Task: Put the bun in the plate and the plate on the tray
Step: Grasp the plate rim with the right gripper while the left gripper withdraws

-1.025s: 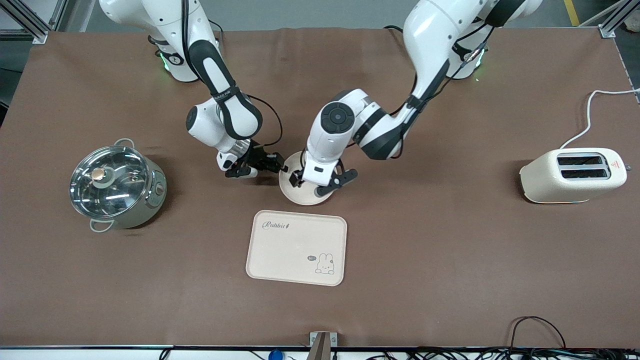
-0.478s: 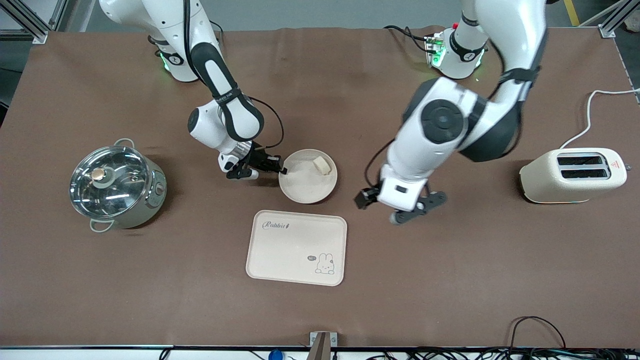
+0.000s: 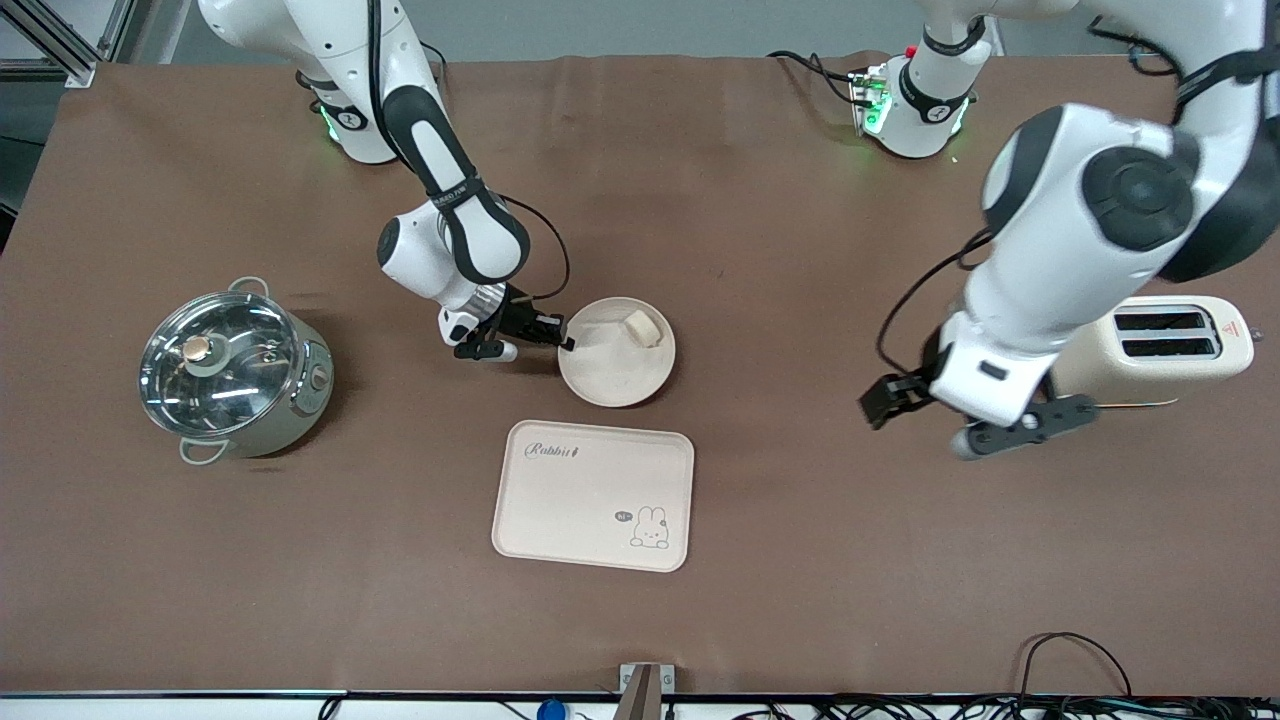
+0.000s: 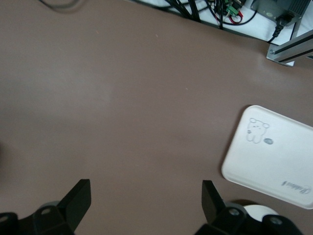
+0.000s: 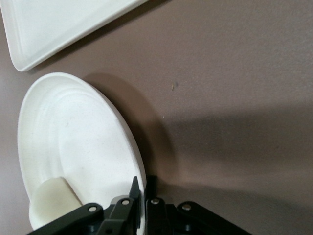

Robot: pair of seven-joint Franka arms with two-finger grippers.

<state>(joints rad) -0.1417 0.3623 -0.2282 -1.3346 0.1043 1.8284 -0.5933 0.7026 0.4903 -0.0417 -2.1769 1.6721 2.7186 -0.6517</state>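
- Brown table (image 3: 760,560); toaster (image 3: 1150,350), lidded pot (image 3: 235,365).
- Tray (image 3: 592,495) reads "Rabbit".
- Right gripper (image 3: 562,343) pinches plate (image 3: 610,375) rim; bun (image 3: 641,328) inside.
- Left gripper (image 3: 935,415) spread wide, empty, above table.

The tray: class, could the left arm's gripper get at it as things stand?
Probably yes. The tray lies bare with open table around it, and the left gripper hangs open over the table by the toaster.
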